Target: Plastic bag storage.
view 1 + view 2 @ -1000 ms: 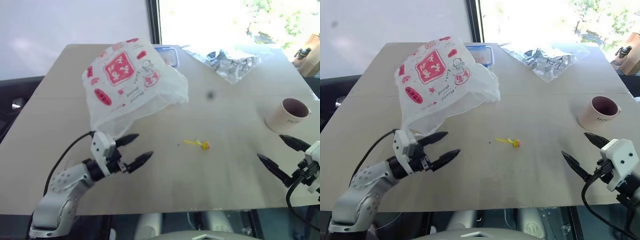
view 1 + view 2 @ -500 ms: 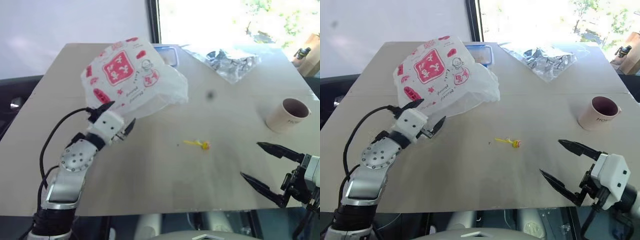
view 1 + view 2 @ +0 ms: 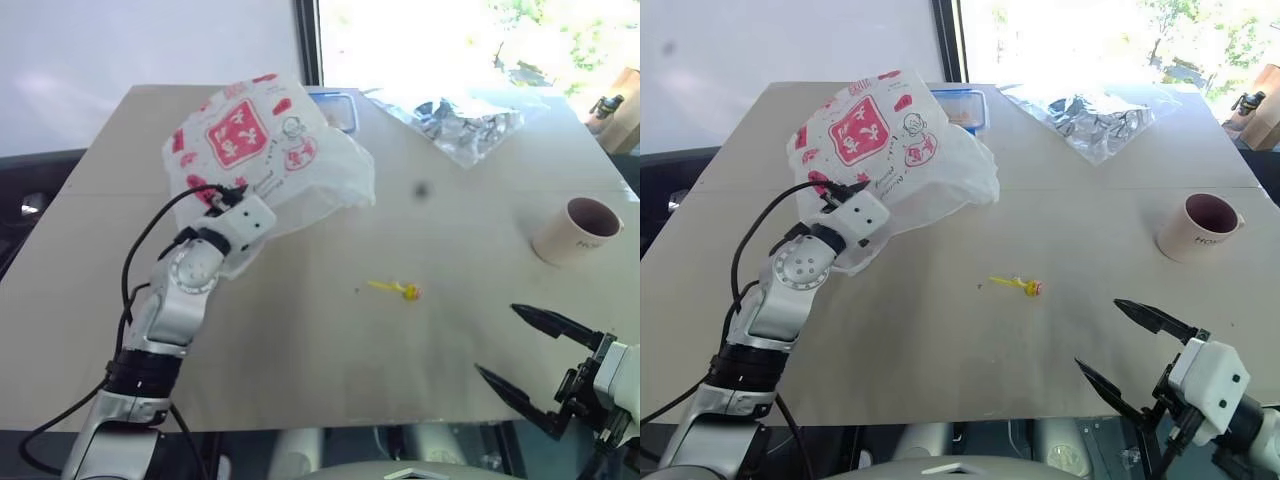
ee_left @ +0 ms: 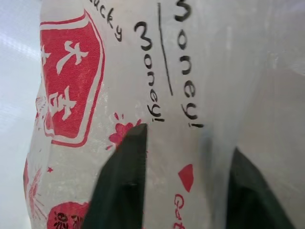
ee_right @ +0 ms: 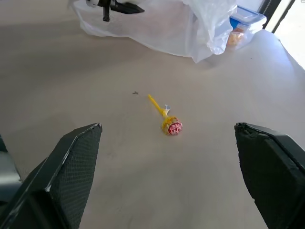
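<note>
White translucent plastic bag (image 3: pixel 262 160) with red motifs sits puffed at far left of table (image 3: pixel 330 350). Left gripper (image 4: pixel 183 176) pressed into bag's near side, fingers straddling a fold of film; whether clamped, cannot tell. Right gripper (image 3: pixel 1132 349) at near right edge, fingers spread wide, empty. Yellow lollipop (image 5: pixel 164 117) mid-table, pink cup (image 3: pixel 1198 226) at right.

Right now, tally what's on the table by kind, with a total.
Printed plastic bag: 1
Clear plastic wrap: 1
Blue-lidded container: 1
Cup: 1
Lollipop: 1
Total: 5
</note>
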You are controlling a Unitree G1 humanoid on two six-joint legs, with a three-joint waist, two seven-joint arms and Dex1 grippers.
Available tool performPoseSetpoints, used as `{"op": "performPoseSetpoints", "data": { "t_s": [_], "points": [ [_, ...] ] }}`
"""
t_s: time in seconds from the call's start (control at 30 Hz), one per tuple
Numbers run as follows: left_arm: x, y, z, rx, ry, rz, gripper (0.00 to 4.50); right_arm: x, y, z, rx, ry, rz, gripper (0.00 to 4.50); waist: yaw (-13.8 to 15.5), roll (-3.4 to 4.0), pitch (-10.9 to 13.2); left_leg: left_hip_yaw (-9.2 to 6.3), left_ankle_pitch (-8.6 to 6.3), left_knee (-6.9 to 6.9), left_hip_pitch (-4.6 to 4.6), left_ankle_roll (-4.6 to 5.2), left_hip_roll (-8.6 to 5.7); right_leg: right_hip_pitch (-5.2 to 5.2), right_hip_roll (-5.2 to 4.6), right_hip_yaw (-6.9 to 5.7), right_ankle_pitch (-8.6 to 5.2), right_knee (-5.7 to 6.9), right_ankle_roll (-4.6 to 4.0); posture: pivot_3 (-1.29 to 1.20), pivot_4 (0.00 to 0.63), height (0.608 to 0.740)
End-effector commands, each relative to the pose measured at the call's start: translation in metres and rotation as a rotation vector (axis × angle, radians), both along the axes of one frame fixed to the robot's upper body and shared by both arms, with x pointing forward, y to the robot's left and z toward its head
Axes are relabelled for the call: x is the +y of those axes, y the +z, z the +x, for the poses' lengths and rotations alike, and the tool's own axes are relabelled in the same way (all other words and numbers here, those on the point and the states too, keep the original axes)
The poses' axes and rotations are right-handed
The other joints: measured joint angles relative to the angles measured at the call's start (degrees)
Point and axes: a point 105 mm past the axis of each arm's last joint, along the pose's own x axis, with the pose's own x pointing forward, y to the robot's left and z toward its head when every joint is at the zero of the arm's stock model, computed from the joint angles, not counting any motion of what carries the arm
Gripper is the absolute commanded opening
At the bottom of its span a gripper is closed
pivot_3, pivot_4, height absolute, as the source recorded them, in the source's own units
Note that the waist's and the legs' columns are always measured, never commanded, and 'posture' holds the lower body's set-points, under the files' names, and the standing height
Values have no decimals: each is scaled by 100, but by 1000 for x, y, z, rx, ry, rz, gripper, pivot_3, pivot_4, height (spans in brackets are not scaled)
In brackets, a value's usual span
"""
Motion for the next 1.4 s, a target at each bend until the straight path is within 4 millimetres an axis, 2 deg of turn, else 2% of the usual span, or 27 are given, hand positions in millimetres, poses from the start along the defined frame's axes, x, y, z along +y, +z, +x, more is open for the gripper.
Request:
{"op": "performPoseSetpoints", "data": {
  "t_s": [0.03,0.13,0.2,0.3,0.4,0.5,0.6,0.7,0.77,0.8,0.87,1.07,1.1,1.2,1.3,1.4],
  "points": [
    [-10,42,-2,-100,-77,-138,101,7,0,9,-45,-32,-44,4500,8,-1,0,-1,0,1,0,0,-1,1,-3,-1,0,1,0,0,150,740],
    [-15,58,-4,-96,-121,-233,101,10,-10,27,-39,-65,-122,4500,-7,-3,1,0,1,8,2,-2,-2,1,-2,0,0,10,0,0,150,740],
    [-19,76,-7,-121,-168,-283,101,9,-25,53,-7,-115,-196,4500,-21,-6,-1,0,2,15,2,-2,-4,0,-2,0,0,19,0,0,150,740],
    [-16,90,-9,-103,-182,-372,101,17,-32,94,30,-195,-151,4500,-42,-9,2,-1,7,20,7,-11,-4,1,6,0,1,27,0,0,150,740],
    [-21,102,-13,-73,-212,-428,101,36,-33,115,73,-175,-118,4500,-21,-2,4,-2,14,16,4,-22,-3,-1,11,-13,1,33,-1,0,150,740],
    [-24,112,-17,-75,-225,-442,101,44,-39,120,107,-139,-139,4500,26,-4,5,-11,23,15,-15,-37,-4,-9,8,-26,0,24,-1,0,150,740],
    [-24,118,-20,-77,-210,-462,101,56,-48,113,175,-53,-122,4500,33,-6,6,-21,22,16,-23,-36,-12,-9,-2,-21,-1,10,2,0,150,740],
    [-26,123,-23,-83,-204,-473,101,61,-57,109,234,-13,-121,4500,1,-6,7,-20,15,16,-22,-23,-15,-9,-4,-18,-1,11,3,0,150,740],
    [-29,126,-24,-85,-209,-475,101,61,-63,114,253,-19,-109,4500,-21,-9,8,-23,10,16,-16,-15,-14,-9,-1,-20,-1,22,3,0,150,740],
    [-31,127,-25,-82,-210,-477,0,62,-64,117,263,-23,-94,3961,-23,-10,9,-26,10,16,-11,-15,-15,-8,7,-23,-1,30,2,0,150,740],
    [-32,126,-26,-73,-209,-483,0,62,-64,120,263,-30,-79,3205,-25,-10,9,-26,10,17,-8,-15,-15,-8,8,-21,-1,35,2,0,150,740],
    [-35,128,-28,-40,-226,-510,0,69,-64,123,250,-16,-72,212,-25,-10,9,-24,10,17,-9,-16,-9,-9,7,-19,-1,33,2,0,150,740],
    [-36,129,-29,-38,-228,-510,0,71,-63,122,245,-4,-68,36,-25,-10,9,-25,11,17,-10,-16,-9,-9,7,-20,-1,32,2,0,150,740],
    [-40,130,-30,6,-257,-573,0,75,-54,119,225,26,-57,36,-25,-10,9,-25,10,17,-10,-16,-8,-9,7,-19,-1,32,2,0,150,740],
    [-54,134,-38,67,-347,-635,0,81,-37,113,205,71,-14,36,-26,-10,9,-25,11,18,-11,-16,-8,-9,6,-20,-1,32,2,0,150,740],
    [-57,136,-40,86,-357,-645,0,79,-35,116,209,51,-36,36,-26,-10,9,-25,11,18,-12,-16,-6,-9,6,-20,-1,32,2,0,150,740]
  ]
}}
